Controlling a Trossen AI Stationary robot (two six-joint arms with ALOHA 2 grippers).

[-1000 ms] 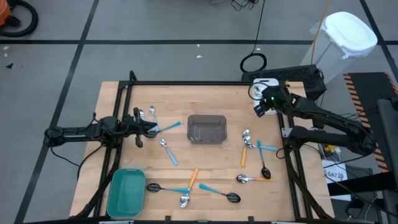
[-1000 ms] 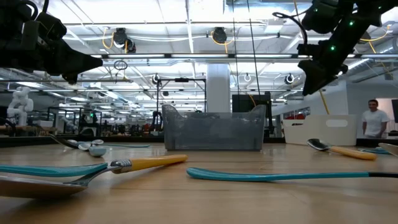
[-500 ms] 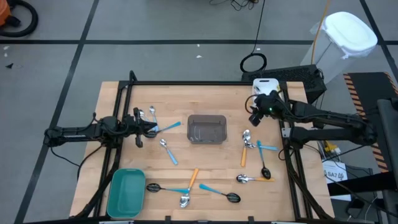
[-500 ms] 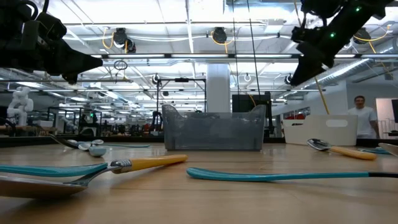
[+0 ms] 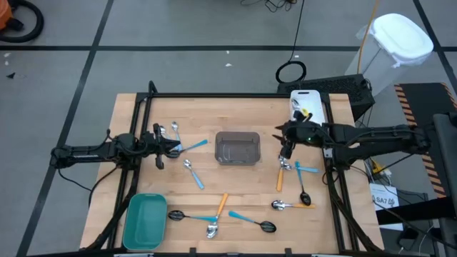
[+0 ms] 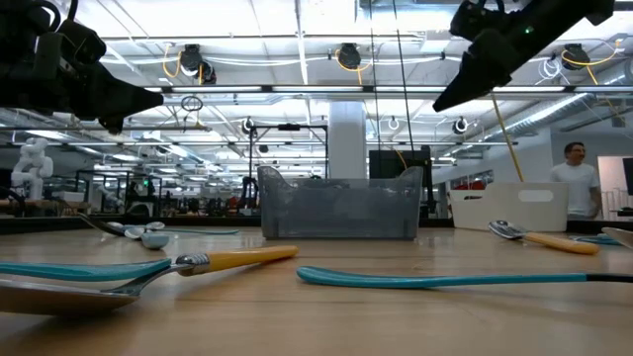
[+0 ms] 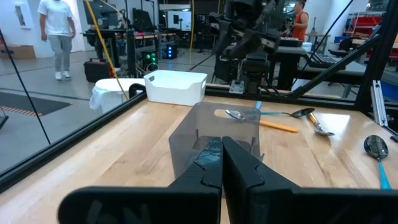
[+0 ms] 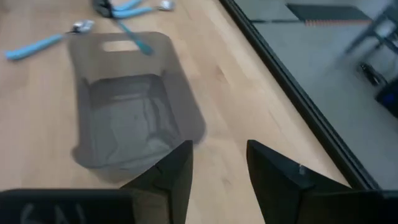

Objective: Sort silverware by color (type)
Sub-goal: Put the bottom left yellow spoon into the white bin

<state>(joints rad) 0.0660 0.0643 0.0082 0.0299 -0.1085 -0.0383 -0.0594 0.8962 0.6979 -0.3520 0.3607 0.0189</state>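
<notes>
The silverware (image 5: 214,214) lies scattered over the wooden counter (image 5: 235,111): a cluster at the left, several along the front edge, more at the right. A grey bin (image 5: 238,148) sits mid-counter, a teal tray (image 5: 145,221) at the front left. The right gripper (image 5: 284,145) hovers above the right-hand spoons, jaws narrowly parted and empty. The left gripper (image 5: 173,146) waits by the left cluster, jaws closed.

The right gripper (image 5: 284,140) has swung in from the table's far right corner toward the middle, now hanging fingers apart above the silver spoon with an orange handle (image 5: 283,158), probably a little higher than before.
</notes>
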